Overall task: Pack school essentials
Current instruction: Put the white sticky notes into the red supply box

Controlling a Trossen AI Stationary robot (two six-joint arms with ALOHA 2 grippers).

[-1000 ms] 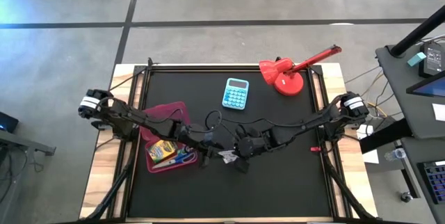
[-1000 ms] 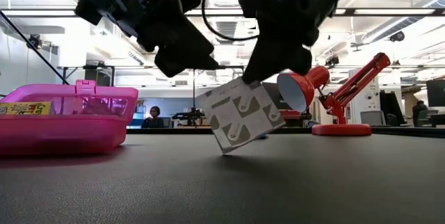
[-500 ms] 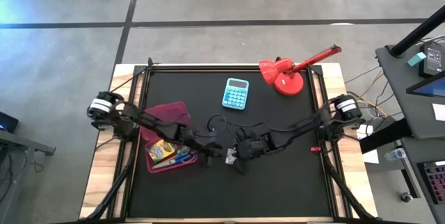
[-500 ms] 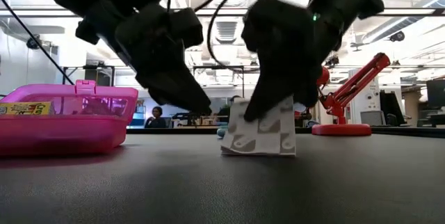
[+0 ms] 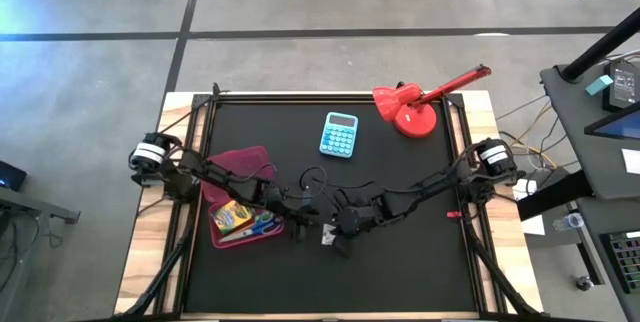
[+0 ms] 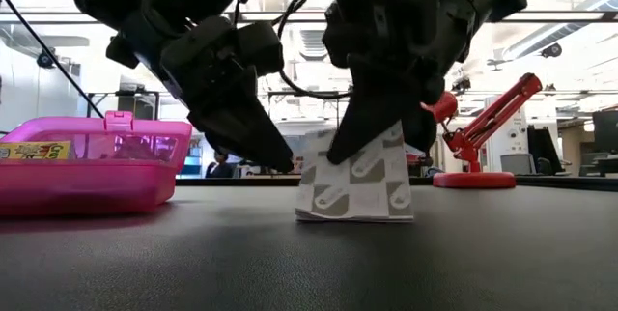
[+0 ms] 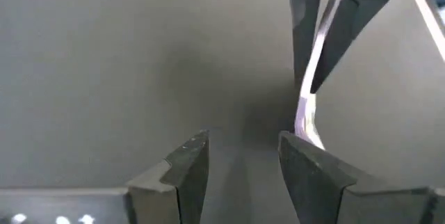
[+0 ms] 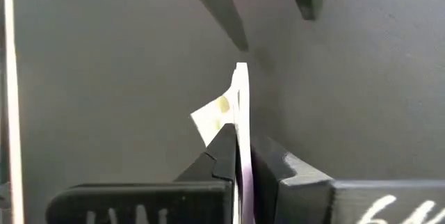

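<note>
— Since a second ago, what has shifted?

— Then the small white patterned square [image 6: 354, 181] hung tilted on one corner; half a second ago it was coming level, and now its lower edge rests flat on the desk [image 6: 309, 263] while the sheet stands nearly upright. Both arms have come lower over the middle of the desk.

— Who has it?

— The right claw [image 8: 240, 156], clenched on the square's upper part; its wrist view shows the thin sheet edge-on, pinched between the two fingers. From above, the square is only a small pale patch just below that claw [image 5: 340, 228].

— And the left claw?

— The left claw [image 7: 242, 158] sits just beside the square, fingers parted and holding nothing, one fingertip close to the sheet's edge. In the low view it [image 6: 253, 147] hangs close to the left of the sheet; whether it touches I cannot tell.

— How does the square look?

— White card printed with grey rounded shapes, a little curled at the bottom.

— Any containers?

— A pink case [image 5: 240, 210] lies open behind the left claw, on that arm's side. Inside are the yellow-green crayon box [image 5: 233, 216] and, beside it, the blue-handled scissors [image 5: 264, 226]. The low view shows the pink case's wall with the crayon box peeking over it.

— Anything else?

— A light-blue calculator [image 5: 340, 134] and a red desk lamp [image 5: 415, 104] sit well beyond both claws.
</note>
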